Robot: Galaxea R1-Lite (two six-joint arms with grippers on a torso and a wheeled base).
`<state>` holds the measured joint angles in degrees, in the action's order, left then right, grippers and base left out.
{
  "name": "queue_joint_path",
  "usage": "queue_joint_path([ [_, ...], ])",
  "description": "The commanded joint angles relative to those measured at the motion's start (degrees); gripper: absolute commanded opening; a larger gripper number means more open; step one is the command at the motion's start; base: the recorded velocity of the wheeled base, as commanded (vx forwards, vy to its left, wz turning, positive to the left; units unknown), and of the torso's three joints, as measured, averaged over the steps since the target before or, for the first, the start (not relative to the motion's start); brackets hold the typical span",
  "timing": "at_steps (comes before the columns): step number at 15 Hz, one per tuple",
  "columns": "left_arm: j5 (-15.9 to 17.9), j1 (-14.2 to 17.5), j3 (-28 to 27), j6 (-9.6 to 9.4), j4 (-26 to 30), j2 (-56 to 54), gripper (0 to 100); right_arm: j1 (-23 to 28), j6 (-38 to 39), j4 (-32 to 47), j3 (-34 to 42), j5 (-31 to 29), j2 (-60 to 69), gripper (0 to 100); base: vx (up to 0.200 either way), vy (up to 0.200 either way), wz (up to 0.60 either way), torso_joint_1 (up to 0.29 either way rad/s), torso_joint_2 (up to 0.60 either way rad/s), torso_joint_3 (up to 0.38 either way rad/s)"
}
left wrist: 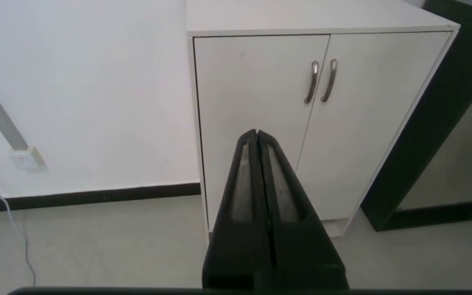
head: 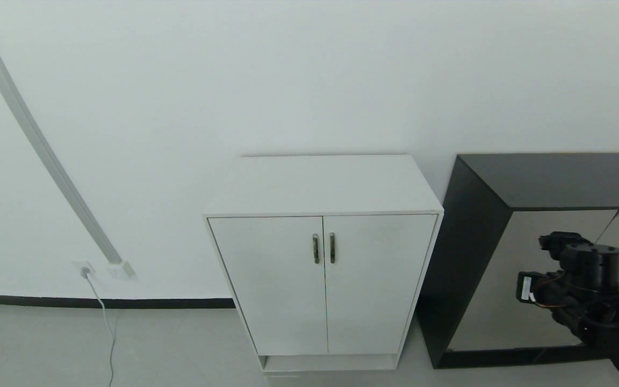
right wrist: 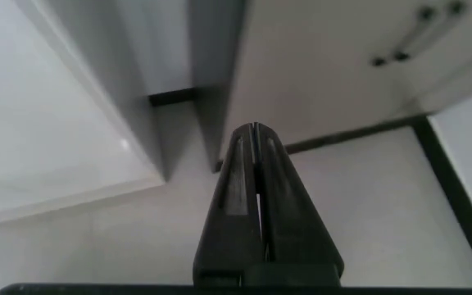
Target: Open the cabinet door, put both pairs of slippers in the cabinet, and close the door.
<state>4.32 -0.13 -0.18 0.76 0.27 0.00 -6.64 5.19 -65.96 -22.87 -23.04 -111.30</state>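
A white cabinet [head: 320, 279] stands against the wall with both doors shut. Two metal handles [head: 324, 248] meet at its middle seam. In the left wrist view the cabinet [left wrist: 252, 90] is ahead and its handles [left wrist: 320, 80] sit up high. My left gripper [left wrist: 257, 138] is shut on nothing, well short of the doors. My right gripper [right wrist: 255, 131] is also shut and empty, held low over the floor near the cabinet's [right wrist: 326, 74] bottom corner. My right arm [head: 583, 290] hangs to the right of the cabinet.
A black-framed unit with a plain grey front [head: 481, 252] stands close against the cabinet's right side. A wall socket with a cable [head: 85, 270] and a slanted white conduit [head: 46, 156] are at the left. Grey floor [head: 170, 344] lies open left of the cabinet.
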Motion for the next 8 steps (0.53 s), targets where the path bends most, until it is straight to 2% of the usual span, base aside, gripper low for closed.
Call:
queue_joint_path([
  [1,-0.01,0.05,0.01,0.04,0.00,0.00,0,5.33,-0.27,-0.57,7.05,-0.08,8.64,0,0.000,0.000,0.00,0.000,0.00,0.000],
  [4,-0.01,0.05,0.01,0.04,0.00,0.00,0,9.02,-1.41,-0.57,12.76,0.89,15.50,0,0.000,0.000,0.00,0.000,0.00,0.000],
  [8,-0.01,-0.04,0.01,0.04,0.00,0.00,0,9.46,-3.17,-0.39,19.97,3.44,24.90,0,0.000,0.000,0.00,0.000,0.00,0.000],
])
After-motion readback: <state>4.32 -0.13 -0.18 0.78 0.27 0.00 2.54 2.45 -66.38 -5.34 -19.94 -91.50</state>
